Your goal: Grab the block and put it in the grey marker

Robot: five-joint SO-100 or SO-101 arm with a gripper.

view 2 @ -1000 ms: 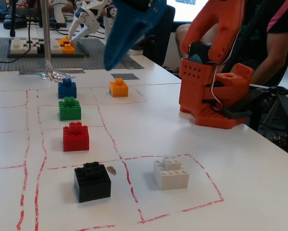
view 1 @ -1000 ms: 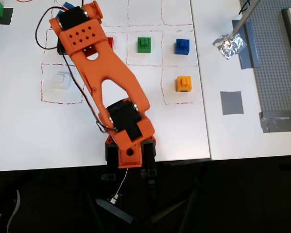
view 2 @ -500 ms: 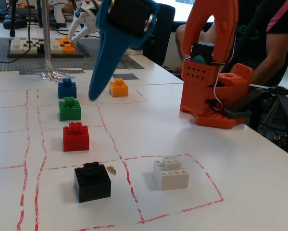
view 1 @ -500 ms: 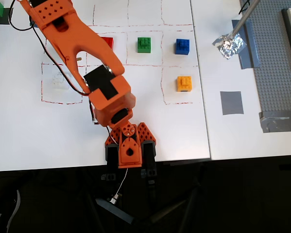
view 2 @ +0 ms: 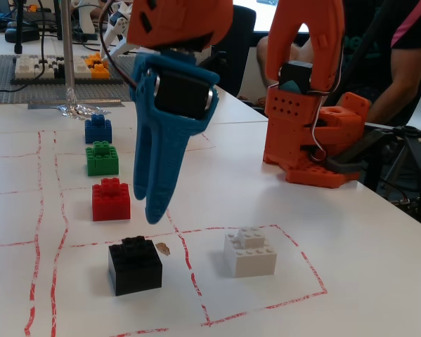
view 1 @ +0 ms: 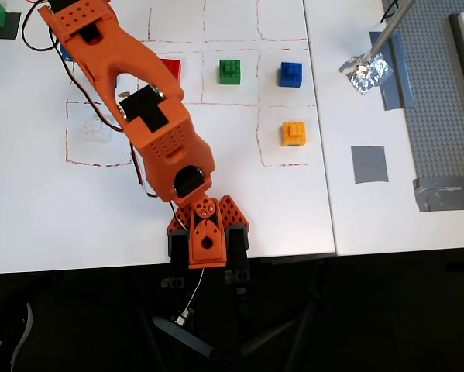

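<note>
Jaws (view 2: 154, 210) are hanging nearly closed and holding nothing, tips pointing down just above and behind your black block (view 2: 134, 265). That block is sitting on the white desk (view 2: 351, 239) inside a red-lined square, the white brick (view 2: 250, 251) to its right in the fixed view, the red brick (view 2: 111, 199) just behind. Farther off, your grey marker (view 1: 369, 164) is lying on the desk well apart from the block, past the orange brick (view 1: 293, 133).

White table (view 1: 348, 225) with red-marked squares, dark floor (view 1: 371, 318) below, black chair (view 2: 235, 42) behind.
</note>
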